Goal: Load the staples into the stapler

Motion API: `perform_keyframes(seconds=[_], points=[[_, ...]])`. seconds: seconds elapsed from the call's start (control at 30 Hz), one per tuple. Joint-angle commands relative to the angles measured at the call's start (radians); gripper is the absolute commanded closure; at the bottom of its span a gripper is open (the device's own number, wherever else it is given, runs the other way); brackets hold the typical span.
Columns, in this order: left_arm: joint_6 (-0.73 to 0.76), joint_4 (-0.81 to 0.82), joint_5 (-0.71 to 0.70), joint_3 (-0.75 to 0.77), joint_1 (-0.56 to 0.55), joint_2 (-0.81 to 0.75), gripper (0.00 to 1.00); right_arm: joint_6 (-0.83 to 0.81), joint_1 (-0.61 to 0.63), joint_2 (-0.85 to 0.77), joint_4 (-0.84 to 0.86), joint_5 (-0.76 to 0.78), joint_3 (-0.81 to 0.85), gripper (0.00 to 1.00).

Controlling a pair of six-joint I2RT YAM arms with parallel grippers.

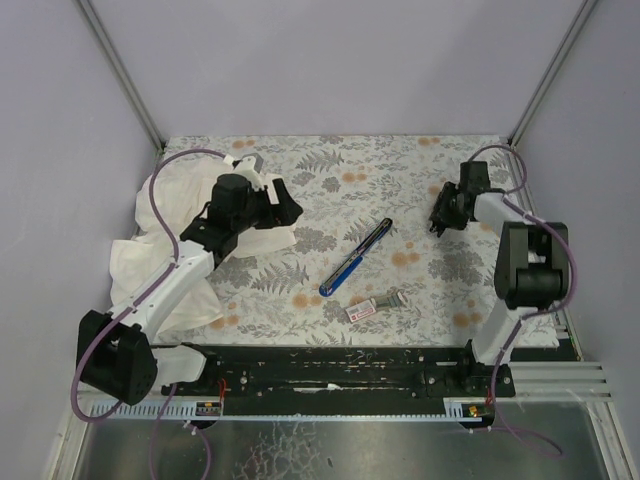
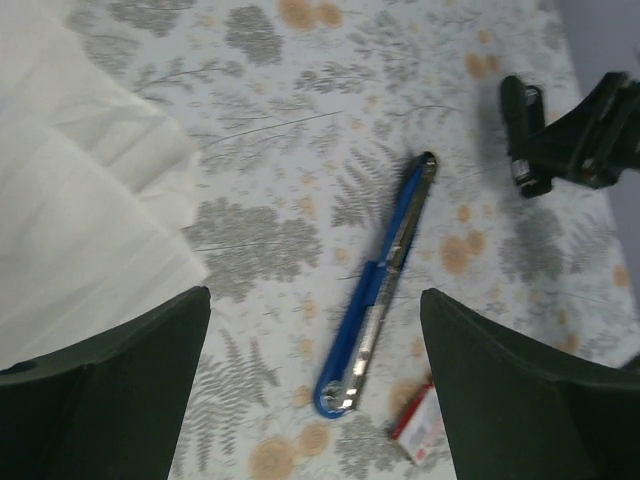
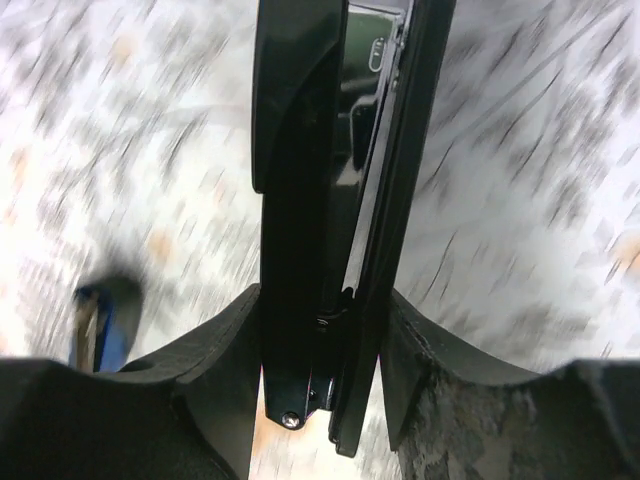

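Note:
The slim blue box cutter with its metal channel lies diagonally at mid-table; it also shows in the left wrist view (image 2: 385, 285) and blurred in the right wrist view (image 3: 100, 322). The small white staple box with a red label (image 1: 361, 311) lies just near of it, with a short grey staple strip (image 1: 391, 299) beside it. The box also shows in the left wrist view (image 2: 422, 427). My left gripper (image 1: 286, 208) is open and empty, above the table left of the box cutter. My right gripper (image 1: 441, 216) is shut on a long black hinged stapler (image 3: 340, 150), at the far right.
A large white cloth (image 1: 165, 250) lies crumpled at the left under my left arm; it also shows in the left wrist view (image 2: 80, 220). The table is covered by a floral sheet (image 1: 330, 170). Grey walls close in the back and sides. The right wrist view is motion-blurred.

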Motion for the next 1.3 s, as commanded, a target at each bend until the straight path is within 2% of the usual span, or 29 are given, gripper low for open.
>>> perform_keyframes(seconds=[0.0, 0.17, 0.33, 0.47, 0.63, 0.87, 1.03, 1.27], points=[[-0.195, 0.204, 0.103, -0.016, -0.082, 0.028, 0.15, -0.025, 0.083, -0.346, 0.154, -0.174, -0.186, 1.00], [-0.407, 0.416, 0.212, -0.034, -0.141, 0.075, 0.15, -0.021, 0.248, -0.645, 0.325, -0.241, -0.435, 1.00], [-0.487, 0.461, 0.264, -0.001, -0.172, 0.138, 0.15, 0.009, 0.445, -0.848, 0.550, -0.242, -0.639, 1.00], [-0.542, 0.506, 0.298, -0.021, -0.188, 0.155, 0.15, 0.028, 0.541, -0.897, 0.612, -0.235, -0.704, 1.00], [-0.558, 0.508, 0.295, -0.019, -0.216, 0.188, 0.15, 0.014, 0.587, -0.915, 0.619, -0.249, -0.712, 1.00], [-0.527, 0.393, 0.239, 0.048, -0.272, 0.265, 0.21, 0.000, 0.607, -0.943, 0.600, -0.252, -0.712, 1.00], [-0.555, 0.441, 0.243, 0.042, -0.292, 0.287, 0.38, -0.004, 0.610, -0.955, 0.596, -0.261, -0.721, 1.00], [-0.551, 0.415, 0.218, 0.060, -0.301, 0.296, 0.81, 0.002, 0.612, -0.982, 0.589, -0.249, -0.755, 1.00]])
